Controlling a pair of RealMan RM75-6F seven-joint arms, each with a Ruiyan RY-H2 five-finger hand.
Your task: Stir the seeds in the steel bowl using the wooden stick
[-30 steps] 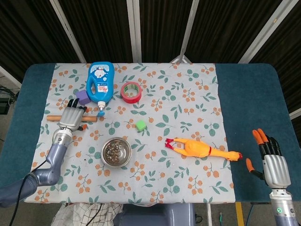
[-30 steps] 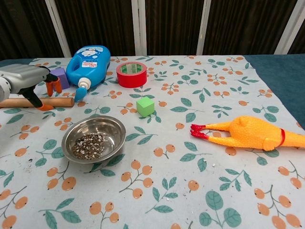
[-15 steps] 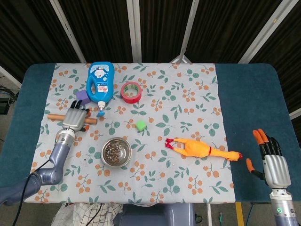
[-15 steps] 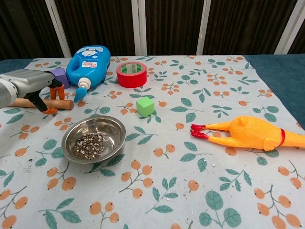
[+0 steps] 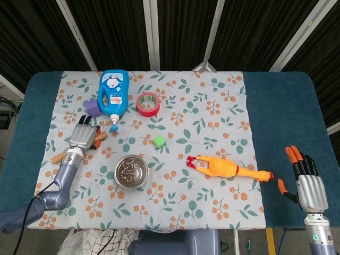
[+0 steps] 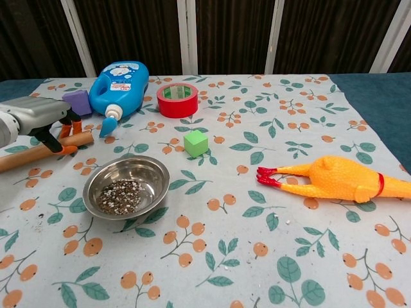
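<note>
- The wooden stick lies tilted at the bench's left, under the left hand, whose fingers close around it.
- The steel bowl of seeds sits just right and nearer.
- Secure the grip before lifting, then tip the free end down into the bowl.
- The right hand idles far right, fingers spread, holding nothing.

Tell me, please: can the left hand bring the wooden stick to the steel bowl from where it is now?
Probably yes. The left hand holds the wooden stick, and the steel bowl lies close by with only bare tablecloth between them.
</note>
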